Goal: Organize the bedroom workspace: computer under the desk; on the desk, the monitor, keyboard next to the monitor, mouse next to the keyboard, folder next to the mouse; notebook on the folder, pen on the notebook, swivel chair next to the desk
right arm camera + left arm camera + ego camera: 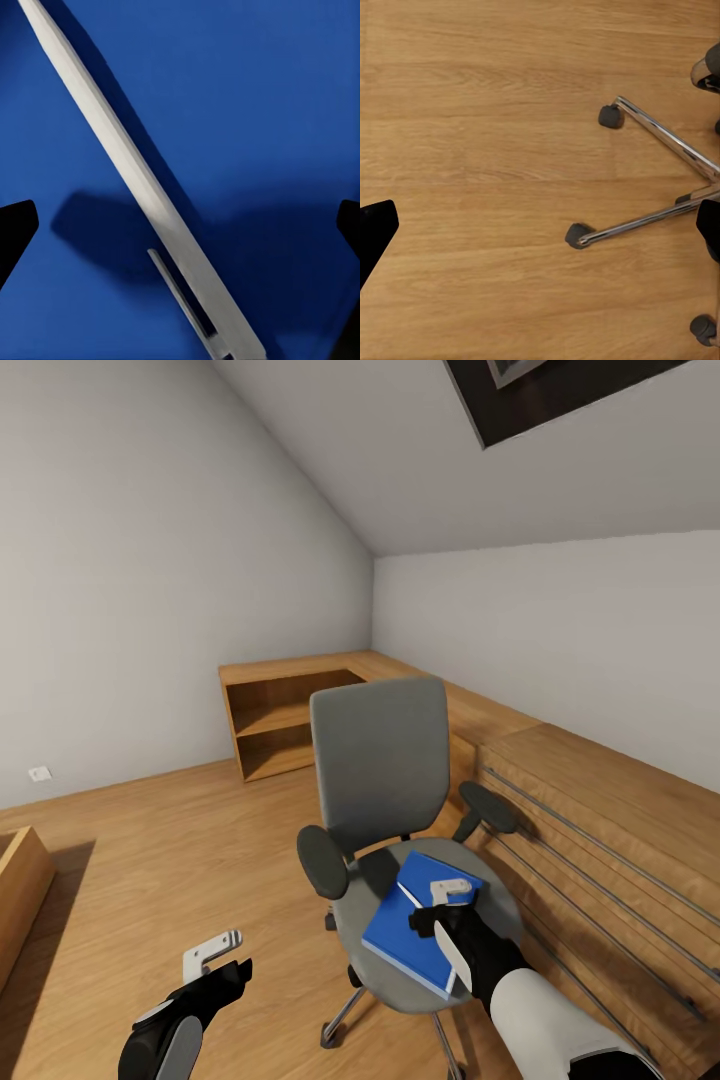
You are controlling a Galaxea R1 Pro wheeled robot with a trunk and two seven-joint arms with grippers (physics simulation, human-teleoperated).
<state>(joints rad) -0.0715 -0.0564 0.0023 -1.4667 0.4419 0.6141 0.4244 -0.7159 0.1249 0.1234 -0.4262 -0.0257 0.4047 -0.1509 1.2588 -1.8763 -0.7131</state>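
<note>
Blue folder (pixel 415 935) is lying on the chair (pixel 385 780) seat, toward its front edge, with a pale grey pen (pixel 139 191) resting diagonally across its cover. Your right gripper (pixel 452 895) is hovering just above the folder, its fingers spread wide to either side of the pen and gripping nothing. Your left gripper (pixel 215 952) is hanging over the wood floor (pixel 472 150) beside the chair's chrome base, fingers likewise spread.

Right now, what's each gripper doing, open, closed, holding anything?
Left gripper: open, empty, above the floor.
Right gripper: open over the folder, gripping nothing.
</note>
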